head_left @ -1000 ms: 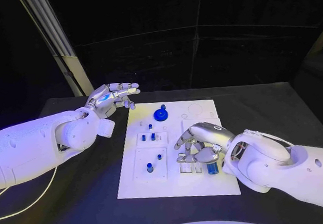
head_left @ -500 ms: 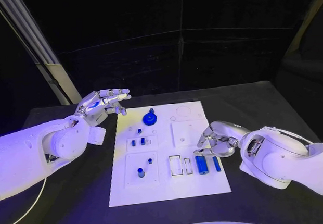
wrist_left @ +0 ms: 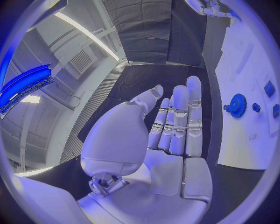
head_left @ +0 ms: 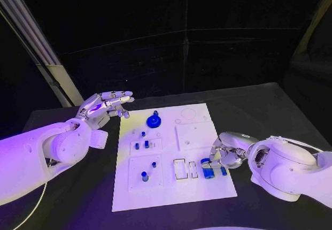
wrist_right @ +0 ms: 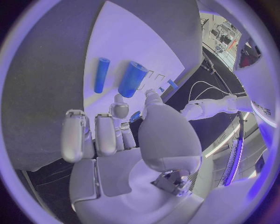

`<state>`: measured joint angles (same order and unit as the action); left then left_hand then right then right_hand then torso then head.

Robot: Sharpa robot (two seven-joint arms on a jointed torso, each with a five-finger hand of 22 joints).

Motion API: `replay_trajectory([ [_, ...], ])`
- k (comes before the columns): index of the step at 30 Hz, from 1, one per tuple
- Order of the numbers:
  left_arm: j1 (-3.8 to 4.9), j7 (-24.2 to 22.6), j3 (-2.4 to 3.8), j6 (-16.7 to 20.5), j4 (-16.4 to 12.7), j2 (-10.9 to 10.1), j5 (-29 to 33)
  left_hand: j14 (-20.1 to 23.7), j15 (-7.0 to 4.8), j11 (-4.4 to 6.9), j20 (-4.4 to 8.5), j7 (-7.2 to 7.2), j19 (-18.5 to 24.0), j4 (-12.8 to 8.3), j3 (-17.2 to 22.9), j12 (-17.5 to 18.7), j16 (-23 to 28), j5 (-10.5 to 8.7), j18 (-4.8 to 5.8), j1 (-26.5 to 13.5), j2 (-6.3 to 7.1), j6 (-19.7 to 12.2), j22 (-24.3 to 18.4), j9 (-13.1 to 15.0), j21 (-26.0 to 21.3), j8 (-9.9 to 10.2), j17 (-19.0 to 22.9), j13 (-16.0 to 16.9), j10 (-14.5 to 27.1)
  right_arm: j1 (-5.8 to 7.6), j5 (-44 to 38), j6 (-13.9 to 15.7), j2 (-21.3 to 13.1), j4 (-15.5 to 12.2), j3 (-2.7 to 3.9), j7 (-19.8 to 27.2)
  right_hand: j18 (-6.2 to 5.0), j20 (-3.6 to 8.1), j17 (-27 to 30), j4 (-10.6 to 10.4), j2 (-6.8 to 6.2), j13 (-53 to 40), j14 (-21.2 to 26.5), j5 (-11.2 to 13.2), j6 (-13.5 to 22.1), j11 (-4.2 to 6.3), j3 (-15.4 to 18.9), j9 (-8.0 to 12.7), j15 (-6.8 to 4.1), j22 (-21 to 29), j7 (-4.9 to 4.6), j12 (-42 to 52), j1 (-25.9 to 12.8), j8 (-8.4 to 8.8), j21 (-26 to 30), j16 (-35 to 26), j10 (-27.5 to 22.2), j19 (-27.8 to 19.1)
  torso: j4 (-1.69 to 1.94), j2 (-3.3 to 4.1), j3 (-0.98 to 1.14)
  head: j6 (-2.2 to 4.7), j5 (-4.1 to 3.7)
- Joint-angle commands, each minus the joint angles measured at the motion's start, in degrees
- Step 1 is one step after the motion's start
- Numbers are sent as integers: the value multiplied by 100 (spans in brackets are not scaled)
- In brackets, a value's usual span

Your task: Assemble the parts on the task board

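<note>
The white task board [head_left: 195, 135] lies in the middle of the black table. On it a blue gear [head_left: 154, 120] stands near the far edge, and small blue pegs [head_left: 144, 176] stand in the left blocks. A thick blue cylinder [head_left: 207, 168] and a thin one [head_left: 222, 168] lie side by side by the right edge. My right hand [head_left: 228, 154] hovers at their far ends, fingers part curled, thumb tip [wrist_right: 151, 94] close to the thick cylinder [wrist_right: 133, 79]; nothing is in it. My left hand [head_left: 105, 105] is held up, fingers straight and apart [wrist_left: 178, 123], beyond the board's far left corner.
Two empty rectangular slots [head_left: 186, 168] lie just left of the cylinders. A pale pillar [head_left: 46, 60] stands behind the table at the far left. The left wrist view shows the gear [wrist_left: 237, 102] and board edge [wrist_left: 245, 154] beside the left fingers.
The camera shifted after the first frame. Since half a second ago my right hand has moved toward the near side, to the far end of the thick cylinder. The left hand is still.
</note>
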<state>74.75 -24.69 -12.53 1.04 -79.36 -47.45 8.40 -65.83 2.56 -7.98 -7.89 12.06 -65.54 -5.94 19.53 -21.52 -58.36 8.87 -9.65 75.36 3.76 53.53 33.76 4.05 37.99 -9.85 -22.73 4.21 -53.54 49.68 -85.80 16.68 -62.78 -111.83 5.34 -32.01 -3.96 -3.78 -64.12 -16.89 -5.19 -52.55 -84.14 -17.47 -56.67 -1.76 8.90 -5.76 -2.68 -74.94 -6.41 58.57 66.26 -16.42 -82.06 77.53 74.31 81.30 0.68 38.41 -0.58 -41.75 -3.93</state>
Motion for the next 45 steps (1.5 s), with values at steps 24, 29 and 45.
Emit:
replay_trajectory([
  [24, 2, 5, -4, -87, 11, -38, -17, 32, -7, 15, -11, -1, 35, -9, -27, -19, -7, 8, -82, -9, -70, -47, -9, -9, -21, -39, 6, -8, 44, -61, -791, -719, 150, -15, 2, -535, 100, 6, -142, 5, -47, -231, -187, 126, -28, 54, 70, -65, -6, -325, 63, 155, -144, -199, -77, 104, 50, 63, -6, 4, -4, -74, 28],
  [29, 2, 15, -4, -95, 7, -41, -17, 35, -4, 13, -13, 2, 35, -6, -38, -30, -11, 7, -81, -19, -70, -55, -13, -9, -25, -46, 11, -9, 53, -72, -803, -856, 182, -9, 2, -554, 112, 24, -235, 10, -10, -389, -201, 127, -100, 86, 57, -126, -31, -382, 102, 258, -98, -321, -111, 151, 116, 97, 2, 8, -6, -89, 26],
  [45, 2, 38, -6, -100, 5, -52, -17, 39, -6, 15, -13, 0, 34, -21, -34, -42, -15, 13, -83, 0, -79, -62, -16, -10, -29, -55, 18, -10, 64, -99, -909, -1153, 335, 50, 2, -575, 130, 58, -379, 78, 148, -589, -216, -46, -32, 118, 25, -276, -60, -463, 132, 283, 445, -527, -159, 219, 156, 137, 0, 7, -9, -128, 32],
])
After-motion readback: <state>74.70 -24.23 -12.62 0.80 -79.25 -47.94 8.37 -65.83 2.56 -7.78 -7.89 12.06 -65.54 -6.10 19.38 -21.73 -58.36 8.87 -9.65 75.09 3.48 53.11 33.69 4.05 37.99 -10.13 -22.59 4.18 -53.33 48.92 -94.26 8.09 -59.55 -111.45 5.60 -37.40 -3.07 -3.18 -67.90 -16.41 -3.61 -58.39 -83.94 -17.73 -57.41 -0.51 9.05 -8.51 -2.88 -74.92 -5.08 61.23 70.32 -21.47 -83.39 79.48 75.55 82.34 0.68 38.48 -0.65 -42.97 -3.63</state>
